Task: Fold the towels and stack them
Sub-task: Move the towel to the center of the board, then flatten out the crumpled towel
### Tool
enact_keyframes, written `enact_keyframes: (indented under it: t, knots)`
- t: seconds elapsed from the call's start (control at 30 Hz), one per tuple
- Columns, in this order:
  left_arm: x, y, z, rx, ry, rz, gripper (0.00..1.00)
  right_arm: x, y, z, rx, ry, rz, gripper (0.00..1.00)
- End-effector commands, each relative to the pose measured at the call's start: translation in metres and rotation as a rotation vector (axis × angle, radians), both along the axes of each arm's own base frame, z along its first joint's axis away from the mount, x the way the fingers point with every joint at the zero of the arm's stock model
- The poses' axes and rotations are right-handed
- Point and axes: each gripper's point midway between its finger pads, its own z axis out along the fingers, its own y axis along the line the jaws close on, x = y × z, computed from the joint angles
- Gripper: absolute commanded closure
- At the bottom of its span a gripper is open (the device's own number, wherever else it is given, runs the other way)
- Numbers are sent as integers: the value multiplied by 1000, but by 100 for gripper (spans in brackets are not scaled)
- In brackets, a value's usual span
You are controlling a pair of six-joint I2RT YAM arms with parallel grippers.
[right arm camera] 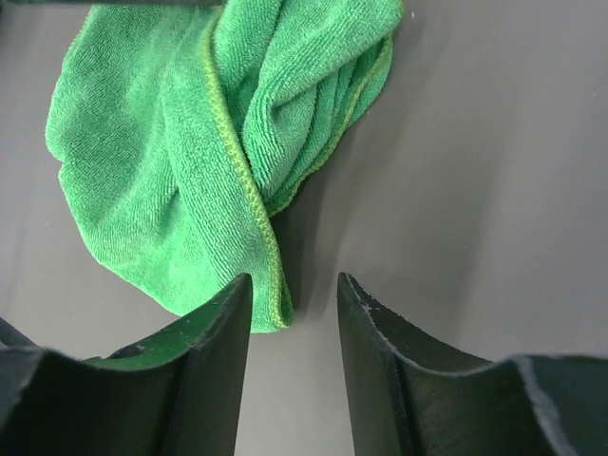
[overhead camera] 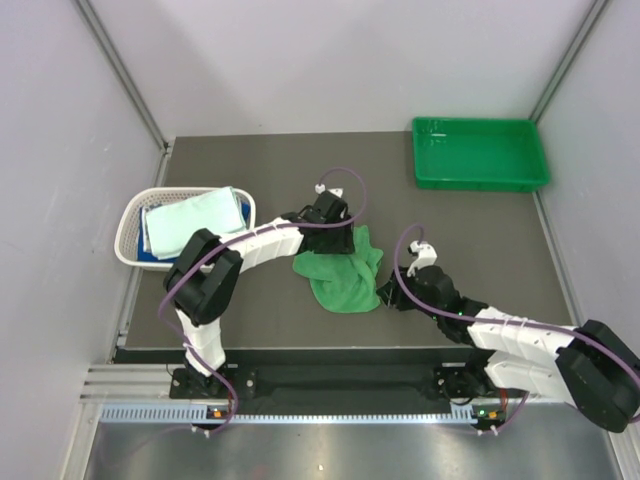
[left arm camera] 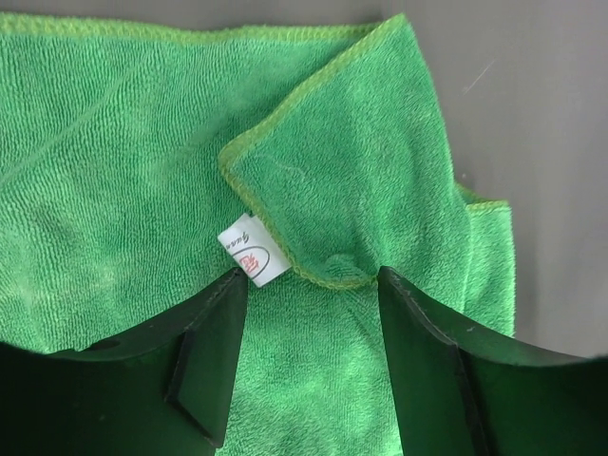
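A bright green towel (overhead camera: 345, 275) lies crumpled on the dark table. My left gripper (overhead camera: 338, 238) hovers over its far edge. In the left wrist view the towel (left arm camera: 142, 161) fills the frame, a folded-over corner and a white label (left arm camera: 254, 250) lie just ahead of the open left gripper (left arm camera: 313, 285), and cloth lies under the gap. My right gripper (overhead camera: 390, 297) is at the towel's near right side. In the right wrist view the right gripper (right arm camera: 294, 285) is open, and a hemmed corner of the towel (right arm camera: 171, 190) reaches into the gap beside the left finger.
A white lattice basket (overhead camera: 130, 235) at the table's left edge holds a pale mint-white towel (overhead camera: 195, 220) with a blue cloth edge (overhead camera: 148, 254) beneath it. A rigid green tray (overhead camera: 480, 183) stands at the far right corner. Walls close in the table's back and sides.
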Motion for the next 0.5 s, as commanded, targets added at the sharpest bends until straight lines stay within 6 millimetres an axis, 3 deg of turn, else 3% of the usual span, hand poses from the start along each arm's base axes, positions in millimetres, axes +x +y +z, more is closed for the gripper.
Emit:
enact_keyframes:
  t: [0.0,0.1,0.27,0.47]
  knots:
    - [27,-13,34,-84,-103,41,39,5,7,10,30,-57,3,60]
    - [31,-13,38,-91,-109,46,42,5,5,12,21,-65,-5,60]
    - [38,-11,24,-60,-82,61,47,5,4,17,14,-72,-6,61]
    - [35,-11,18,-53,-61,56,47,5,4,19,15,-74,-6,61]
